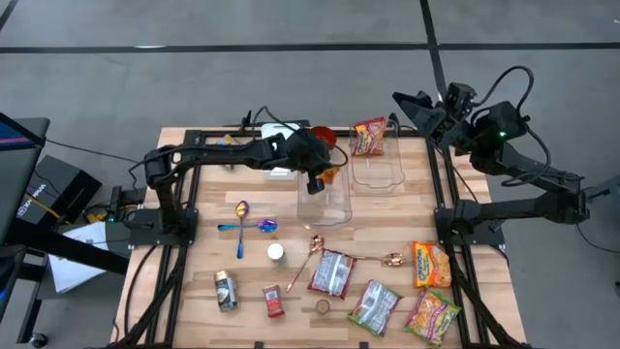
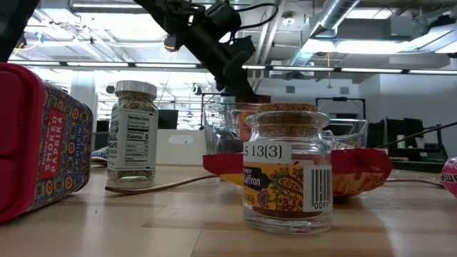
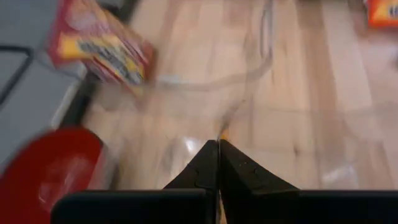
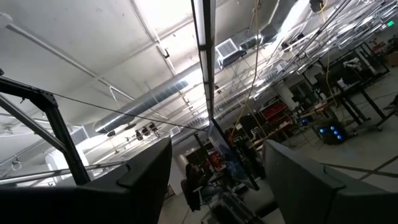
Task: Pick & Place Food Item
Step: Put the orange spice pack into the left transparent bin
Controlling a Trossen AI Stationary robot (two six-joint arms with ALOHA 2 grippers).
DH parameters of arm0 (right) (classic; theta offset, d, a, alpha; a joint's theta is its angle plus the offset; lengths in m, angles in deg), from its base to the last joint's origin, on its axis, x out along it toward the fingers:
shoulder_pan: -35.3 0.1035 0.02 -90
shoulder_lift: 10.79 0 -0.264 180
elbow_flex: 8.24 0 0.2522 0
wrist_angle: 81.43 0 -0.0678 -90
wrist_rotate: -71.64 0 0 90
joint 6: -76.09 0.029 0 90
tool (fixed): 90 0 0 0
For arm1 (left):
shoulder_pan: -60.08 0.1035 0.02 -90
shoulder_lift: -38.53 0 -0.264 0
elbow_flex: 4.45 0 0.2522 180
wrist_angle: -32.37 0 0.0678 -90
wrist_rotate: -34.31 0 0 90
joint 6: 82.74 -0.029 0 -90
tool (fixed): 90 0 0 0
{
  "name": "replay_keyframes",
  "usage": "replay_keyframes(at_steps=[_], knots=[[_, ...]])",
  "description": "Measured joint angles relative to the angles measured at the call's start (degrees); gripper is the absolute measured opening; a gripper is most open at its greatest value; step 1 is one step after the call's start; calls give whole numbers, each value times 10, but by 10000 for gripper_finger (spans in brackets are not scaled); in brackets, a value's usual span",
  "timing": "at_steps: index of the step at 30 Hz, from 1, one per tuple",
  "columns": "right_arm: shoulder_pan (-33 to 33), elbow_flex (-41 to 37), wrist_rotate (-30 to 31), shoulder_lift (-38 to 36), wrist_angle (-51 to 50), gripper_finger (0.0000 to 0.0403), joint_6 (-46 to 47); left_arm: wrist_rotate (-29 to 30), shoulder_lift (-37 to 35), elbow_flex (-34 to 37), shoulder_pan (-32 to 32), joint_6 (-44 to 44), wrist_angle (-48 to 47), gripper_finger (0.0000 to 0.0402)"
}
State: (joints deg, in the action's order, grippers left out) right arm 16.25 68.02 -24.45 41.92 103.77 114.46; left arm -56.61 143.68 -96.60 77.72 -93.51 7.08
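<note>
A cork-stopped saffron jar (image 2: pixel 288 171) is standing closest to the low camera on the counter (image 2: pixel 143 221). Behind it the left claw (image 2: pixel 241 82) is reaching down over a clear container (image 2: pixel 218 128), its tips showing just above and left of the jar. From above, the left claw (image 1: pixel 316 180) is hovering over the far end of that container (image 1: pixel 325 206). An orange packet (image 1: pixel 332 175) is showing just beside it, inside the container's outline. The right claw (image 1: pixel 407 101) is waiting beyond the counter's far right corner. In the left wrist view the fingers (image 3: pixel 249 180) are pressing together, apparently pinching the packet (image 3: pixel 222 133), which is showing only as a thin orange sliver at the tips. In the right wrist view the right claw (image 4: pixel 217 162) is spreading its fingers wide and facing the ceiling. The step seems to be the placing. To do it well, the left arm is probably needing to lower inside the walls before letting go, keeping the packet clear of the rim. The packet is likely hanging edge-on, its long axis pointing down at the container floor, though too little of it is showing to be sure.
</note>
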Motion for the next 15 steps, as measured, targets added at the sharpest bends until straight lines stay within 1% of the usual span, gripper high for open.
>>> replay_keyframes(at_steps=[15], knots=[[0,0,0,0,-1,244,-5,-21,24,0,46,-19,-18,0]])
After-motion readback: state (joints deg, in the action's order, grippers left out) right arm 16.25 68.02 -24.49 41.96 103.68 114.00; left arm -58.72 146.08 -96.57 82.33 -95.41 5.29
